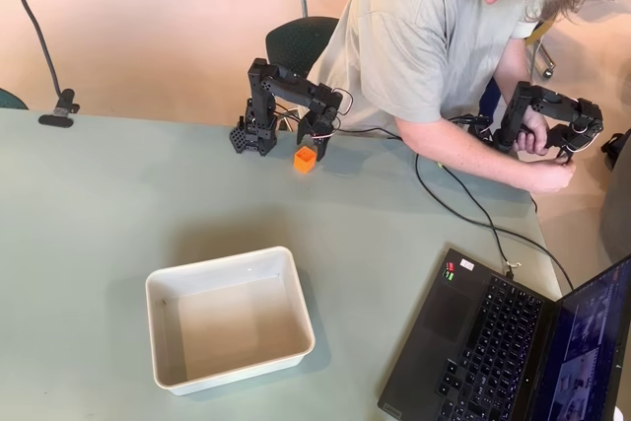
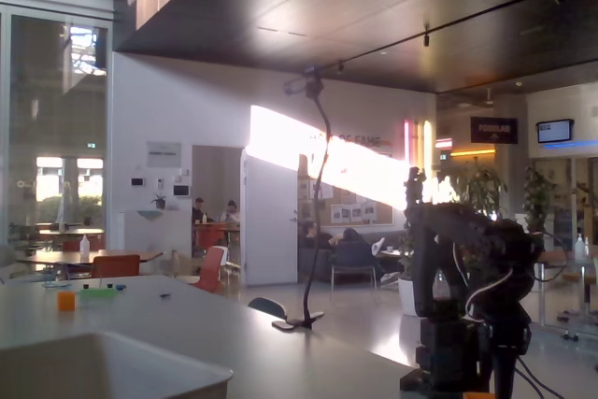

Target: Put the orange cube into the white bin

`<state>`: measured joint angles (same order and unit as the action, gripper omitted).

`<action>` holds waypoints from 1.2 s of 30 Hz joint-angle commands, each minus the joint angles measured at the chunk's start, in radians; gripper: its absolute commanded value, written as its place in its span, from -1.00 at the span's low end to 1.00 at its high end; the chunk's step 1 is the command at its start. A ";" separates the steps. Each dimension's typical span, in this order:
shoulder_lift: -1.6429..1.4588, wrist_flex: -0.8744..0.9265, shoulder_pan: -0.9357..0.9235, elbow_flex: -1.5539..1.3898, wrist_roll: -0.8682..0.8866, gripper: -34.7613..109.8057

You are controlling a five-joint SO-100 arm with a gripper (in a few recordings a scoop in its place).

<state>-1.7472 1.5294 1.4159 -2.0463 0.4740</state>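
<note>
In the overhead view the orange cube (image 1: 305,159) rests on the pale green table (image 1: 118,204) at its far edge, just in front of the black arm's base. My gripper (image 1: 313,144) points down directly over the cube's far side, its tips at the cube. How far the fingers are spread is hidden by the gripper body. The white bin (image 1: 229,317) stands nearer the camera, left of the cube and well apart from it, with nothing inside. The fixed view shows the arm (image 2: 467,277) as a dark shape at the right and the bin's rim (image 2: 112,362) at the bottom left.
An open laptop (image 1: 493,342) lies at the table's near right corner, with a black cable (image 1: 463,204) running toward the arm. A person (image 1: 434,36) leans over the far right edge. A gooseneck clamp (image 1: 59,110) sits at the far left.
</note>
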 commanded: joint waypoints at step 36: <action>0.227 -0.083 -0.008 0.037 0.003 0.08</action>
<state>-1.5217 1.4527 1.4113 -2.0448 0.4740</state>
